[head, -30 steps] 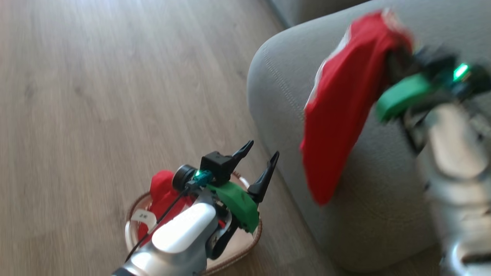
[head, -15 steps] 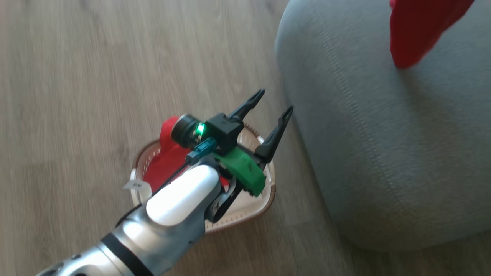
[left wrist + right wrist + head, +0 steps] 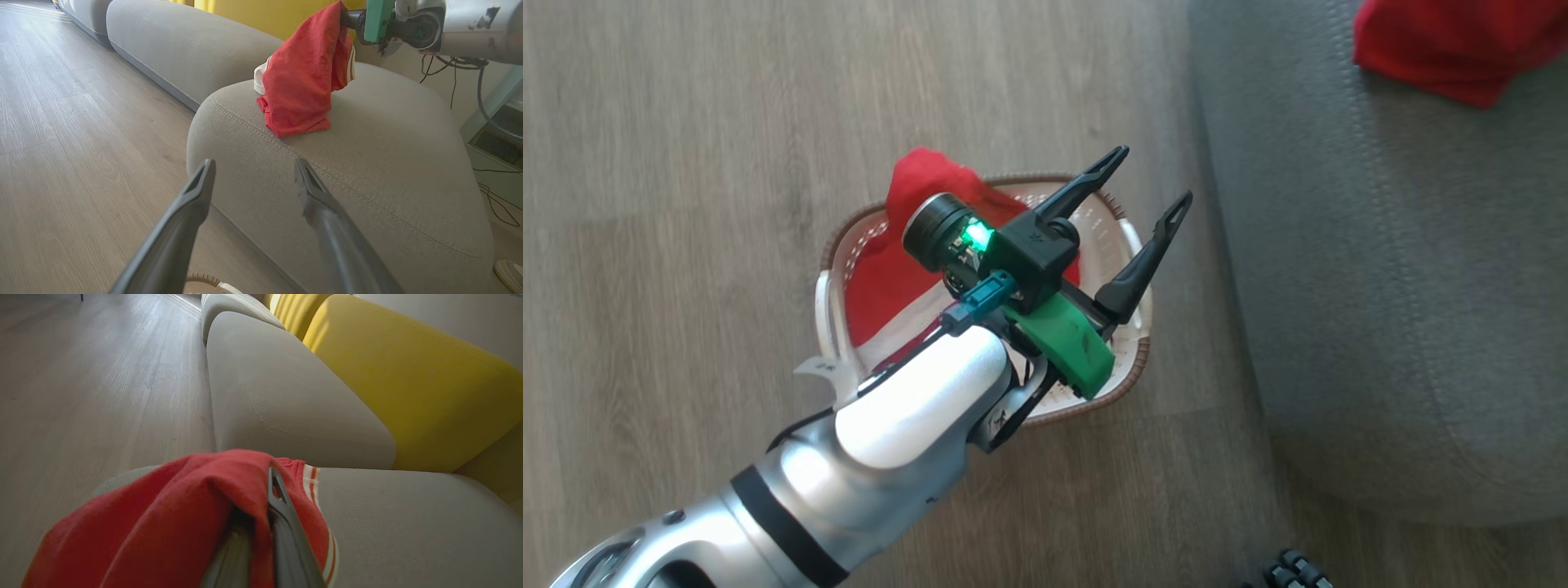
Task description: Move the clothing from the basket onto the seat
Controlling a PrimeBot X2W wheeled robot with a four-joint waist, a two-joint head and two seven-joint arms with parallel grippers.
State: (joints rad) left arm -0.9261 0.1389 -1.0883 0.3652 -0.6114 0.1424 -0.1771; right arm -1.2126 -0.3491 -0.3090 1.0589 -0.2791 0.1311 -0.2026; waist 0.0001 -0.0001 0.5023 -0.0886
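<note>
The cream basket stands on the wood floor beside the grey seat. Red clothing with white trim lies in the basket. My left gripper hovers over the basket, open, nothing between its fingers. Another piece of red clothing hangs from my right gripper, which is shut on it above the seat. Its lower end rests on the cushion near the stitched seam. In the head view its red fabric lies at the top right.
Yellow back cushions rise behind the seat, and another grey cushion continues further along. Wood floor spreads to the left of the basket. Cables lie past the seat's end. A small black part shows at the bottom edge.
The head camera has swung, so the whole picture shifted. The red garment in my right gripper went from hanging in front of the seat's edge to resting on the seat. The left gripper stays open.
</note>
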